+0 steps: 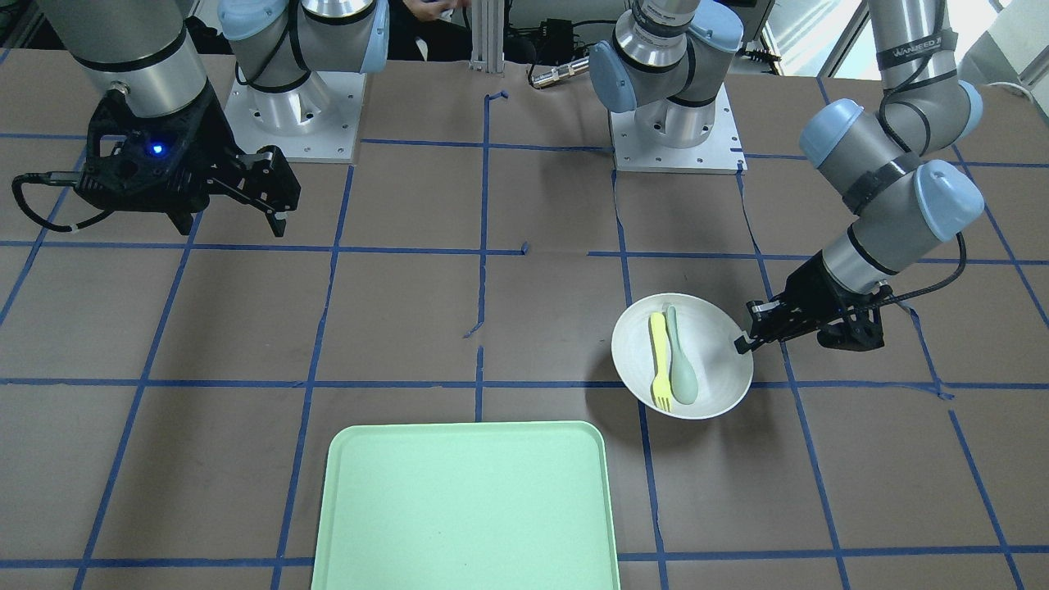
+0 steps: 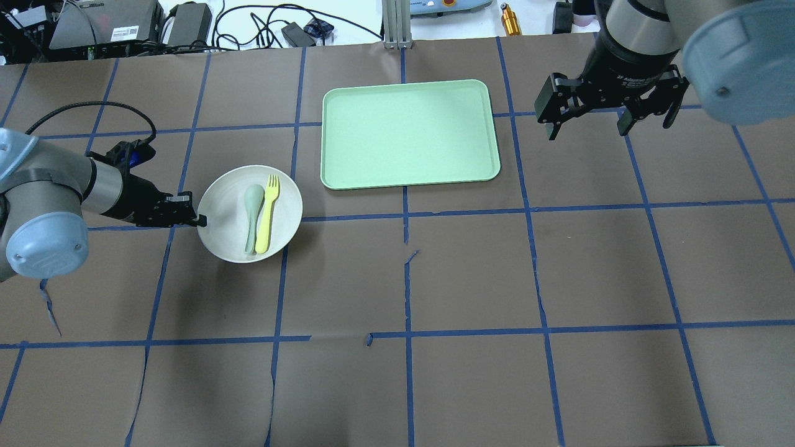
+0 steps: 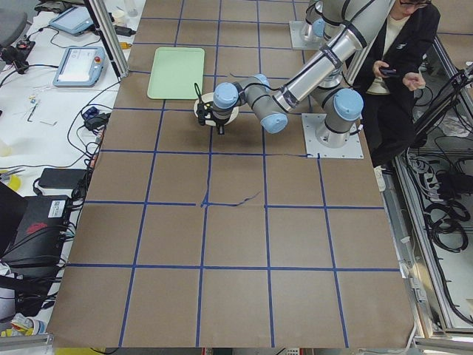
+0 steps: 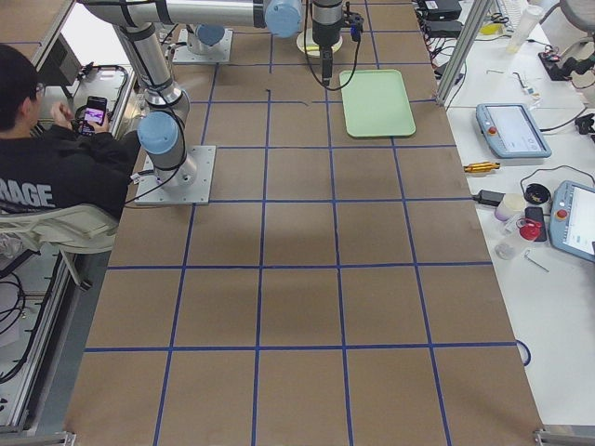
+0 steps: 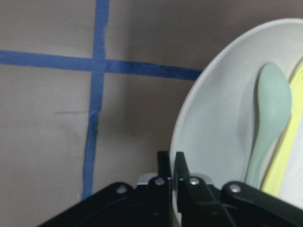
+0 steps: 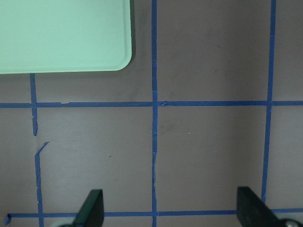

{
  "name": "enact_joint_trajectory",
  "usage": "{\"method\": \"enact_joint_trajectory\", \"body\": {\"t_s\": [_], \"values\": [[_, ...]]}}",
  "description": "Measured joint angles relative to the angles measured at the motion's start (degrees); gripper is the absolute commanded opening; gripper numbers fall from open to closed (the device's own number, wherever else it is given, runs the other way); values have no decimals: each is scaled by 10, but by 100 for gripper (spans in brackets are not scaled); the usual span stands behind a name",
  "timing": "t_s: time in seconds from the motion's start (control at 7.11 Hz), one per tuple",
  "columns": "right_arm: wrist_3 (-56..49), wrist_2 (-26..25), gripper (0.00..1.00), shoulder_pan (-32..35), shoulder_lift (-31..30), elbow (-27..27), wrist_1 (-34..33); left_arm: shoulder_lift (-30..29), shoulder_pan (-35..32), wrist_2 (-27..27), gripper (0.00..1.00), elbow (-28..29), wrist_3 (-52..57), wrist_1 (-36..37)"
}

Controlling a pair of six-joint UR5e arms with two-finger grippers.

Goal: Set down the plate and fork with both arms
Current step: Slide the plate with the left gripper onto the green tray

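Note:
The off-white plate [image 2: 225, 205] is at the table's left, left of the tray, and also shows in the front view [image 1: 715, 344]. The pale-yellow fork [image 2: 268, 212] and a grey-green spoon [image 2: 251, 214] lie side by side in it. My left gripper [image 2: 200, 220] is shut on the plate's left rim; the left wrist view shows the fingers [image 5: 166, 166] pinching the rim [image 5: 189, 118]. A dark shadow spreads beside the plate. My right gripper [image 2: 587, 129] is open and empty, hovering right of the tray.
The large mint-green tray [image 2: 410, 180] lies at the far middle of the table, and its corner shows in the right wrist view [image 6: 61, 33]. Blue tape lines grid the brown table. A person sits behind the robot bases in the side views.

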Motion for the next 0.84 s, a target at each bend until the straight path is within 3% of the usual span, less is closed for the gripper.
{"method": "enact_joint_trajectory", "body": {"t_s": [0.42,0.84], "values": [[0,0,100,0,0,0,-1,-111,-165,-19,0,197,-147,-62],[-1,0,100,0,0,0,-1,-266,-266,22,0,379,-281,-65]]}}
